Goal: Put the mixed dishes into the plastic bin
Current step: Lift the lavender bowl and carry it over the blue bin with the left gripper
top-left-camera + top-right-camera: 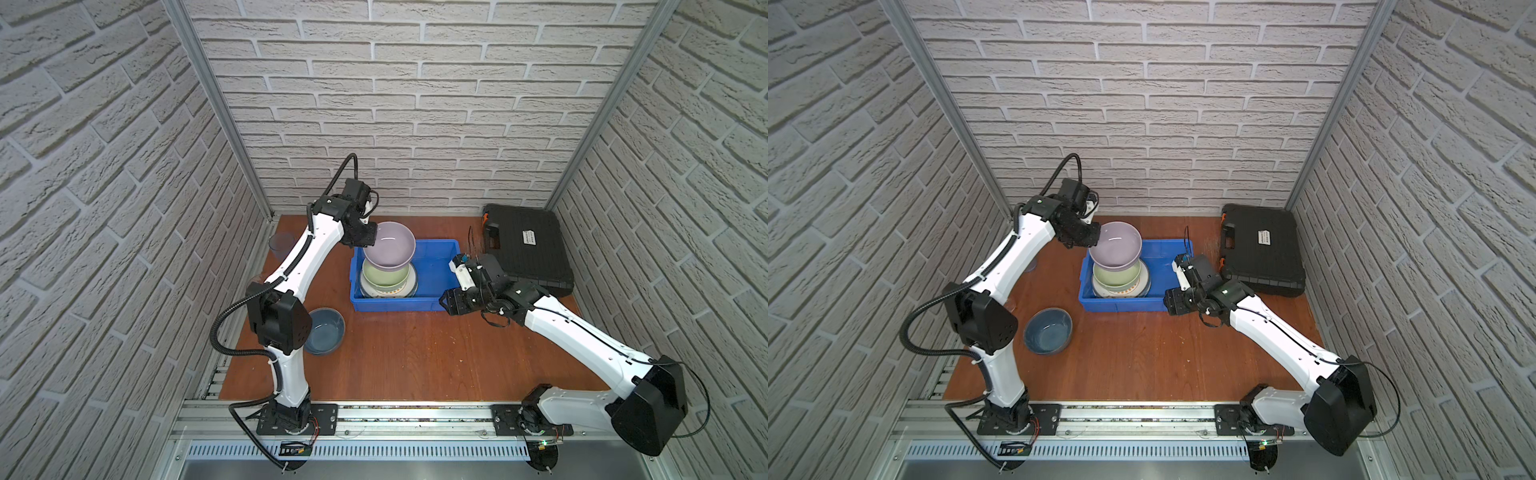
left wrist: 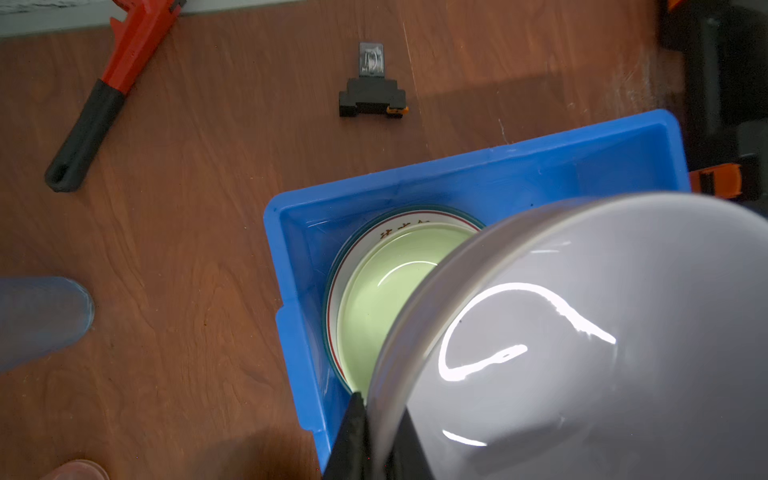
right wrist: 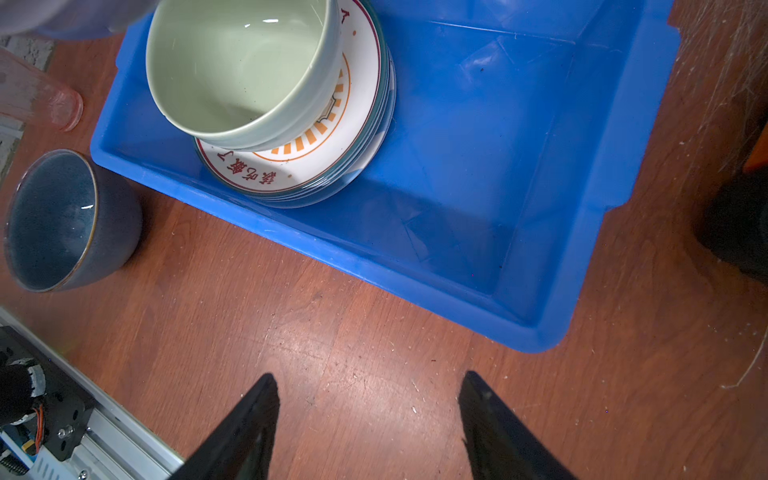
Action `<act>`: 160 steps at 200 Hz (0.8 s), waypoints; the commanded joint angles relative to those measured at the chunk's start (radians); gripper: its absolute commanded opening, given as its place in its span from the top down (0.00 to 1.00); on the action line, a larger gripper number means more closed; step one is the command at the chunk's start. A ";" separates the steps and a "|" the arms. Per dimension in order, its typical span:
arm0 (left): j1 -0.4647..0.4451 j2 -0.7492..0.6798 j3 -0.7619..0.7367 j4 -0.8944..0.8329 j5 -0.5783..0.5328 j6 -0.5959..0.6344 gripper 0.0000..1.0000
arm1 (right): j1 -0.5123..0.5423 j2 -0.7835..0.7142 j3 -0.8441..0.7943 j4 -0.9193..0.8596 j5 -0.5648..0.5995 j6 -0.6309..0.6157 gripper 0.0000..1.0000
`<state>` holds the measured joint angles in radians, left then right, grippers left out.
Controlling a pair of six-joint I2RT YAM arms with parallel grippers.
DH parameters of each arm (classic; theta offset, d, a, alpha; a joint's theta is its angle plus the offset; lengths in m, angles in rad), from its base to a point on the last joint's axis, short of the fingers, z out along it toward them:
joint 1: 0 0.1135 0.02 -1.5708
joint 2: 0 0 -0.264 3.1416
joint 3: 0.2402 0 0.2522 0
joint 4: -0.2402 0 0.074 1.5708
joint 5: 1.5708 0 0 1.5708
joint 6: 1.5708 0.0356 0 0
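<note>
My left gripper [image 1: 370, 239] is shut on the rim of the lilac bowl [image 1: 390, 245], its fingers [image 2: 353, 432] pinching the bowl's wall [image 2: 582, 332]. The bowl hangs tilted over the left half of the blue plastic bin [image 1: 436, 266]. Under it in the bin [image 3: 498, 166] a pale green bowl [image 3: 232, 70] sits on a stack of plates [image 3: 291, 174] showing red letters and an orange sunburst. A dark blue bowl [image 1: 326, 330] stands on the table in front of the bin. My right gripper [image 3: 368, 386] is open and empty, by the bin's front right corner.
A bluish tumbler [image 1: 281, 245] stands at the table's left edge and a pink one [image 3: 37, 95] is near it. A black ribbed tool case [image 1: 528, 249] lies at the back right. Behind the bin lie a red-headed wrench [image 2: 108, 87] and a small black part [image 2: 372, 91].
</note>
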<state>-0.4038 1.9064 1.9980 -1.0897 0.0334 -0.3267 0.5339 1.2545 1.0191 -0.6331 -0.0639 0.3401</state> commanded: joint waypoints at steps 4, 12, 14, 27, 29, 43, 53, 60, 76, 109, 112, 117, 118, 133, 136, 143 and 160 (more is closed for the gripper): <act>-0.022 0.009 0.081 0.006 -0.002 0.011 1.00 | -0.002 -0.035 -0.020 0.006 0.010 -0.009 0.29; -0.025 0.019 0.090 0.001 -0.006 0.012 1.00 | -0.002 -0.038 -0.023 0.005 0.012 -0.009 0.29; -0.026 0.021 0.092 0.000 -0.006 0.011 1.00 | -0.002 -0.039 -0.024 0.004 0.013 -0.008 0.29; -0.031 0.035 0.101 -0.005 -0.008 0.017 1.00 | -0.002 -0.044 -0.028 0.007 0.016 -0.008 0.29; -0.031 0.038 0.103 -0.006 -0.009 0.018 1.00 | -0.002 -0.043 -0.029 0.007 0.016 -0.007 0.29; -0.033 0.054 0.112 -0.012 -0.008 0.020 1.00 | -0.002 -0.047 -0.033 0.009 0.018 -0.007 0.29; -0.036 0.066 0.118 -0.019 -0.010 0.022 1.00 | -0.002 -0.047 -0.034 0.008 0.018 -0.007 0.29; -0.038 0.073 0.120 -0.022 -0.013 0.024 1.00 | -0.001 -0.046 -0.034 0.010 0.018 -0.007 0.29; -0.040 0.084 0.119 -0.027 -0.015 0.030 1.00 | -0.002 -0.045 -0.036 0.010 0.018 -0.007 0.29; -0.043 0.098 0.108 -0.030 -0.017 0.035 1.00 | -0.001 -0.044 -0.037 0.014 0.018 -0.004 0.29; -0.043 0.100 0.106 -0.031 -0.018 0.035 1.00 | -0.002 -0.044 -0.037 0.014 0.018 -0.003 0.29; -0.043 0.100 0.102 -0.030 -0.018 0.036 1.00 | -0.001 -0.044 -0.037 0.015 0.018 -0.003 0.30; -0.043 0.100 0.101 -0.029 -0.018 0.035 1.00 | -0.001 -0.044 -0.037 0.016 0.018 -0.003 0.29; -0.043 0.098 0.091 -0.025 -0.020 0.036 1.00 | -0.002 -0.043 -0.037 0.015 0.018 -0.001 0.29; -0.043 0.098 0.090 -0.025 -0.020 0.037 1.00 | -0.002 -0.044 -0.037 0.015 0.018 -0.001 0.29; -0.043 0.099 0.086 -0.023 -0.019 0.037 1.00 | -0.001 -0.044 -0.037 0.015 0.016 -0.001 0.30; -0.043 0.097 0.077 -0.022 -0.021 0.037 1.00 | -0.002 -0.043 -0.039 0.017 0.015 0.002 0.29</act>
<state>-0.4419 2.0304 2.0743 -1.1496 -0.0071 -0.2901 0.5339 1.2285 0.9897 -0.6357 -0.0532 0.3405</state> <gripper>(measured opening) 0.108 0.706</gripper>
